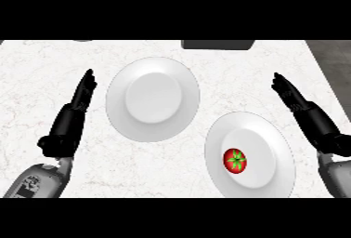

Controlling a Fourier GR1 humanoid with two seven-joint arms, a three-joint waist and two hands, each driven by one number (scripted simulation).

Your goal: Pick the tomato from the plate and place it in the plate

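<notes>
A red tomato (pixel 235 161) with a green stem lies on the white plate (pixel 270 139) at the lower right of the counter. A second white plate (pixel 152 97) with nothing on it sits at centre left, further back. My right hand (pixel 293 98) rests at the right, fingers straight and pointing away, to the right of the tomato's plate and apart from it. At the left my left hand (pixel 77 104) rests the same way, fingers straight, just left of the bare plate. Neither hand holds anything.
The counter is white marble (pixel 41 69). A dark grey object (pixel 218 44) sits at the back edge, behind the bare plate. The counter's right edge runs near my right forearm, with dark floor (pixel 336 60) beyond it.
</notes>
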